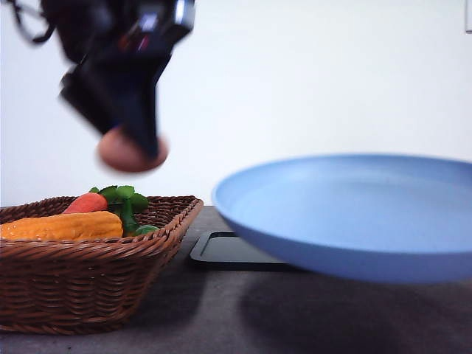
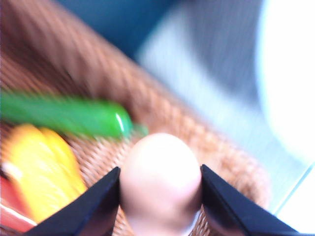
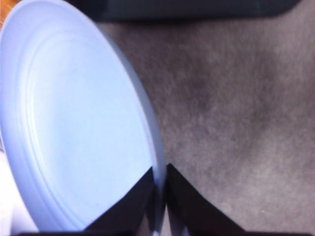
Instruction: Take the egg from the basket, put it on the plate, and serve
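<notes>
A brown egg (image 1: 125,152) hangs in the air above the wicker basket (image 1: 88,273), with my left gripper (image 1: 133,144) shut on it. The left wrist view has the egg (image 2: 160,182) pinched between both black fingers over the basket's weave (image 2: 98,98). The light blue plate (image 1: 354,214) is lifted off the table at the right, tilted toward the camera. My right gripper (image 3: 160,179) is shut on the plate's rim (image 3: 155,142), one finger on each side.
An orange corn cob (image 1: 63,225), a red carrot (image 1: 87,203) and green leaves (image 1: 122,198) lie in the basket. A flat black tray (image 1: 232,249) rests on the dark grey table (image 1: 221,310) behind the plate.
</notes>
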